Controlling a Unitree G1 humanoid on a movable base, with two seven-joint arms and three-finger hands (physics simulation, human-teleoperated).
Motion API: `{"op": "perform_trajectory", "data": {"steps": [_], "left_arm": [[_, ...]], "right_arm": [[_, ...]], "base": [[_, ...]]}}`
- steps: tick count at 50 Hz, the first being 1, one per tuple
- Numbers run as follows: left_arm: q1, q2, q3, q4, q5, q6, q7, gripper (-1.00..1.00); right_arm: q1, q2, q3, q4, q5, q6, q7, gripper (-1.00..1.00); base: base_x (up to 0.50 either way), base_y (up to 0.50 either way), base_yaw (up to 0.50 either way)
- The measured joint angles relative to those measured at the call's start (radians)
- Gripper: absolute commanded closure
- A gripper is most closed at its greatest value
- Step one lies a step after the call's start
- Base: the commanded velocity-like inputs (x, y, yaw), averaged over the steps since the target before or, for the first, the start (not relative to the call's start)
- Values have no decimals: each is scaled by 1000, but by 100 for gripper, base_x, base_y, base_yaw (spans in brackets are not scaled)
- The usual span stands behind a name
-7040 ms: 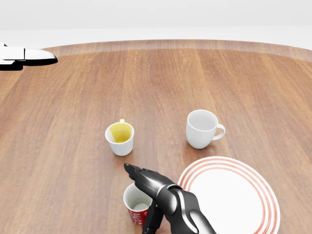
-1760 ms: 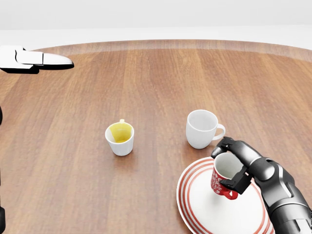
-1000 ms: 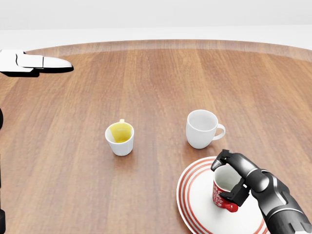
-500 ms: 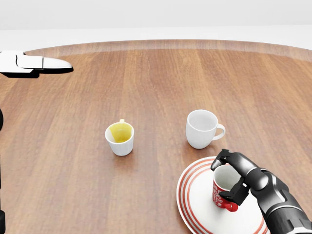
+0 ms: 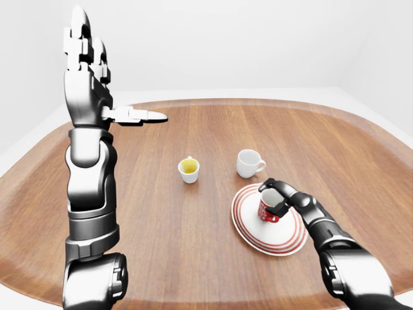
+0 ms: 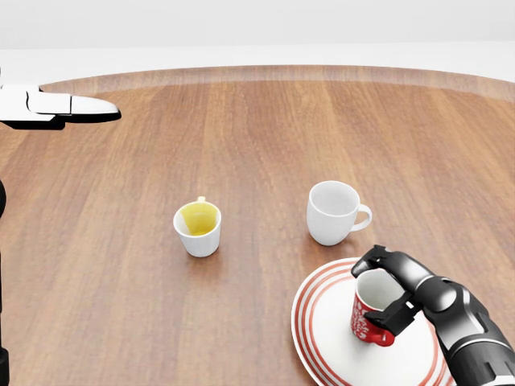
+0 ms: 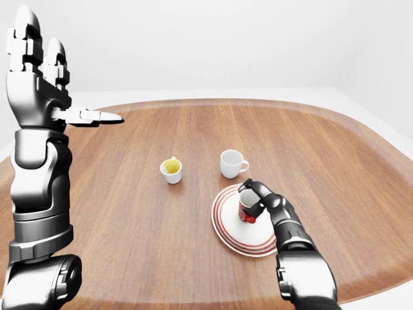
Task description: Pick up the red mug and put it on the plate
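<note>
The red mug (image 6: 371,310) stood on the red-ringed plate (image 6: 322,338), with the right hand (image 6: 394,289) gripping it. The left hand (image 5: 87,58) was raised, fingers spread, above the rectangular wooden table (image 6: 257,145) in a white room.

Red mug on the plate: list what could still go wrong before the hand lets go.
1. The right hand is closed round the red mug, one finger over its rim; opening carelessly could tip it.
2. The mug stands on the plate about at its centre; a sideways pull might drag it off.
3. In the head view, the white mug sits just above the plate, so a hand withdrawing upward in that view could knock it.
</note>
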Motion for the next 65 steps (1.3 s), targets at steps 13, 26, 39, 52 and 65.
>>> {"op": "perform_trajectory", "data": {"steps": [13, 26, 39, 52, 65], "left_arm": [[-3, 1, 0, -1, -1, 0, -1, -100], [-9, 2, -1, -4, -2, 0, 0, -100], [-15, 5, 0, -10, -3, 0, 0, -100], [-21, 7, -1, -10, -3, 0, -1, -100], [-27, 8, -1, -14, -3, 0, -1, -100]], "right_arm": [[1, -19, 4, -10, 40, 0, -60, -41], [29, 20, 13, -8, 35, 0, -139, -91], [40, 25, 18, -19, 22, 0, -158, -100], [49, 21, 18, -70, 19, 24, -139, -100], [85, 4, -2, -255, 3, 126, -63, -100]], "base": [[0, 0, 0], [0, 0, 0], [0, 0, 0], [0, 0, 0], [0, 0, 0]]}}
